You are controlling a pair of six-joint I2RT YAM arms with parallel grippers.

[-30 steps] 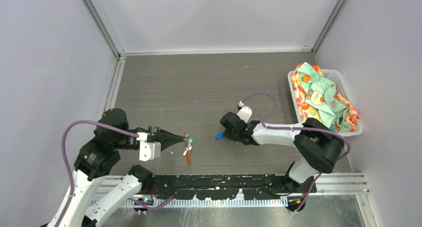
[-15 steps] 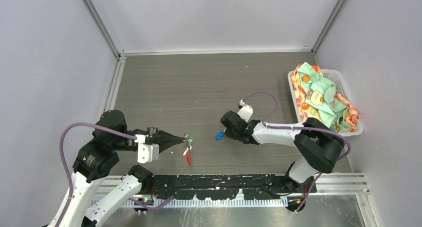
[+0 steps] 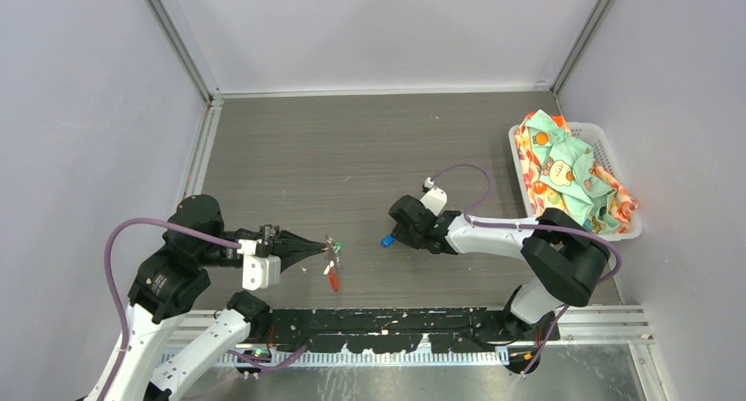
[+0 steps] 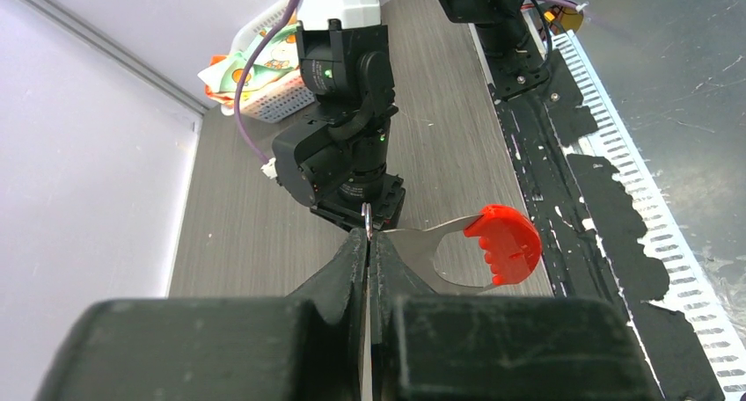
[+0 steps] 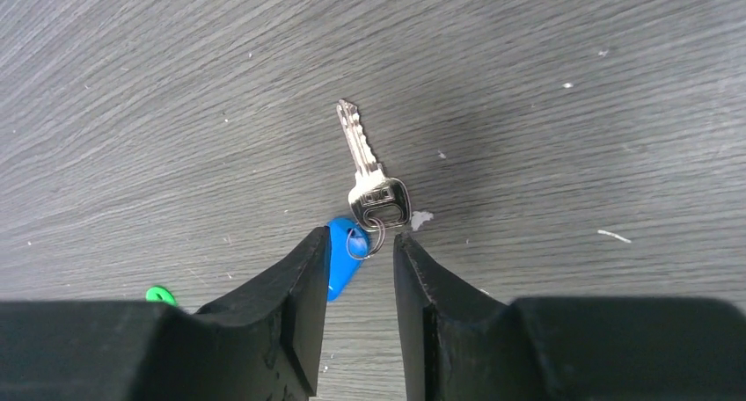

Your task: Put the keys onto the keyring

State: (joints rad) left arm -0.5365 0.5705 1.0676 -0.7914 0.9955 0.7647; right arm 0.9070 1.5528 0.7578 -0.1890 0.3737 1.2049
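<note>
Red plastic caps one end of the keyring (image 4: 413,244). Its flat silver body runs from that cap to a small wire ring pinched between the fingers of the left end effector (image 4: 368,239). Those fingers are pressed together on the ring with no gap showing. From above, the keyring hangs off the fingertips with its red end pointing toward the near edge of the bench (image 3: 352,137). A green-headed key (image 3: 337,245) lies on the bench, only appearing from above to be right at the fingertips. Whether the red end touches the bench I cannot tell.

To the right of the keyring, near it but apart, the blue-tagged key (image 5: 365,168) lies flat on the bench. It has a silver blade with a squared silver head, joined by a thin wire loop to a blue plastic tag. The right end effector (image 5: 361,239) stands over that loop with its fingers apart, one on each side. The blue tag lies against or partly behind one finger, and I cannot tell whether they touch. The blade points away from the fingers, clear of both.

On the near side of the keyring, a black strip (image 3: 396,317) runs along the bench edge. Well to the keyring's right and farther back, a white basket (image 3: 607,135) holds a patterned cloth (image 3: 567,172).
</note>
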